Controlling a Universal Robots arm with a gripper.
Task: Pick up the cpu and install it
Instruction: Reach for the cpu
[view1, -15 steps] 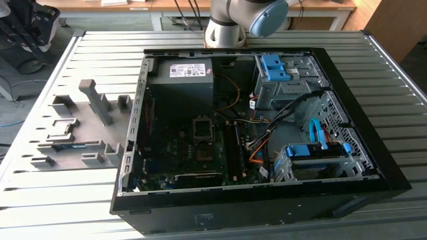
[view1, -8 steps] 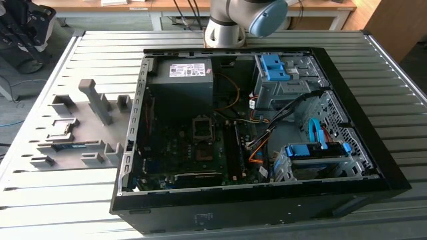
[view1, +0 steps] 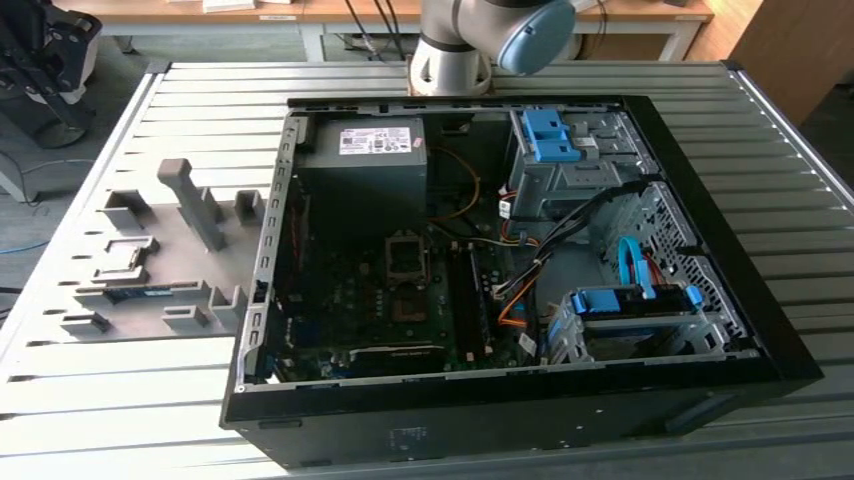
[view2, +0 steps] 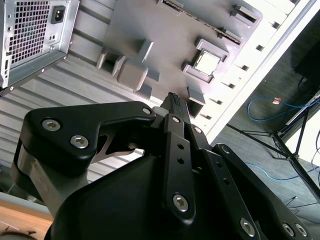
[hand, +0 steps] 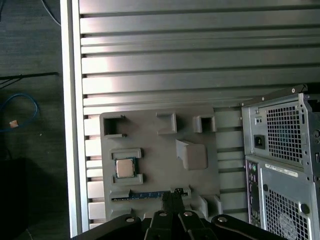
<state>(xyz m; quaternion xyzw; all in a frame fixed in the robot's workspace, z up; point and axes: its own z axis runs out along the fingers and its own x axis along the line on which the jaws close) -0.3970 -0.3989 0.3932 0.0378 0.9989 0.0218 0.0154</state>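
Observation:
The cpu (hand: 125, 168) is a small silvery square lying in a raised square holder on the grey fixture plate (hand: 150, 132); the second wrist view has it too, cpu (view2: 206, 62). My gripper (hand: 171, 196) hangs well above that plate, beside the cpu and over the long memory stick (hand: 150, 195). Its black fingers meet at the tip with nothing between them, as the gripper (view2: 172, 97) also looks in the second wrist view. In the exterior view the open computer case (view1: 507, 260) lies on the slatted table, its motherboard socket (view1: 404, 255) exposed.
The fixture plate (view1: 147, 260) sits on the exterior view's left of the case, with upright grey blocks (view1: 187, 200) on it. Cables (view1: 534, 270) and blue drive bays (view1: 550, 135) crowd the case's other side. The table edge (hand: 70, 125) runs close beside the plate.

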